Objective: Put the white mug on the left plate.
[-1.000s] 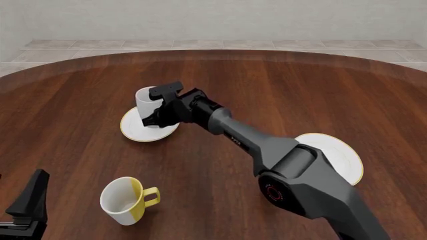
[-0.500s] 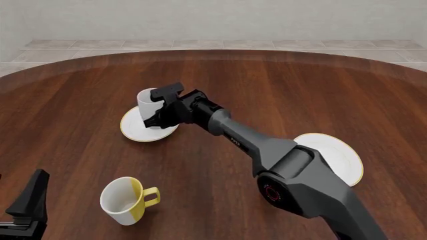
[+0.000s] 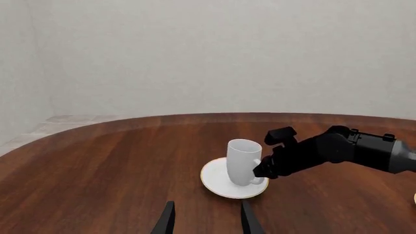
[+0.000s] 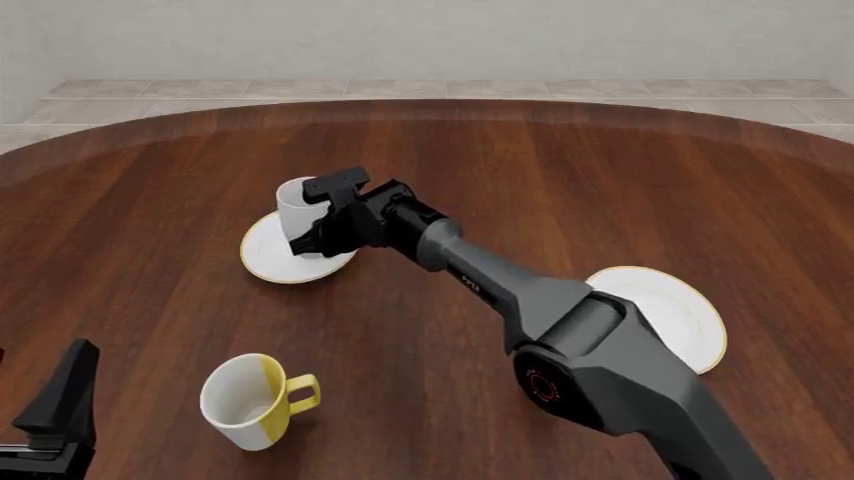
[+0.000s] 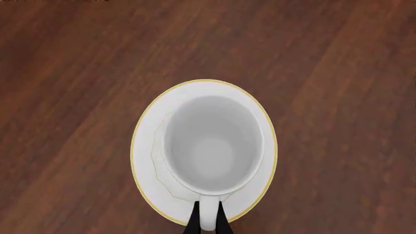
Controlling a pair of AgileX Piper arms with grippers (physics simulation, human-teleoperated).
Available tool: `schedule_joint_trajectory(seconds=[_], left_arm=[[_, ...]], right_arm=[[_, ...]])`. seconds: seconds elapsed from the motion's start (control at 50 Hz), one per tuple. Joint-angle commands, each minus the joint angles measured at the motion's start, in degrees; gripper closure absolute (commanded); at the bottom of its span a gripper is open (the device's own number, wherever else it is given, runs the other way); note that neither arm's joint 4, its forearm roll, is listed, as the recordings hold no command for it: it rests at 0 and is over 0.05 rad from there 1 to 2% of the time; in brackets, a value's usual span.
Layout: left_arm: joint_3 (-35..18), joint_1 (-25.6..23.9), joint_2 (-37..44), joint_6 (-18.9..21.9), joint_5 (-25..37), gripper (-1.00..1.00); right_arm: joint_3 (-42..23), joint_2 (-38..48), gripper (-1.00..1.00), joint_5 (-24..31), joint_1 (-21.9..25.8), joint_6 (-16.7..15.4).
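The white mug stands upright on the left plate, a small white saucer with a thin golden rim. My right gripper reaches over from the right and is shut on the mug's handle. In the right wrist view I look down into the white mug, which sits slightly off-centre on the left plate, with the two fingertips pinching the handle. The left wrist view shows the white mug resting on the left plate. My left gripper is open and empty, low at the near left.
A white mug with a yellow side and handle stands near the front left. A larger gold-rimmed white plate lies to the right, partly behind my right arm. The round wooden table's far edge curves across the back.
My right gripper and the white mug have shifted slightly down and to the right over the left plate. The left arm has not moved.
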Motion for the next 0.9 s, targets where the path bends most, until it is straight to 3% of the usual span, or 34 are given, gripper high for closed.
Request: schedule_joint_trajectory(seconds=[0.02, 0.52, 0.9], left_arm=[[0.14, 0.0, 0.0, 0.01, -0.01, -1.0], [0.14, -0.05, 0.0, -0.02, 0.14, -1.0], [0.18, -0.07, 0.0, -0.01, 0.15, -1.0]], right_arm=[[0.1, -0.02, 1.0, -0.29, -0.06, 0.39], [-1.79, 2.0, 1.0, 1.34, -0.13, -0.22], [2.62, 0.18, 1.0, -1.23, 0.65, -1.49]])
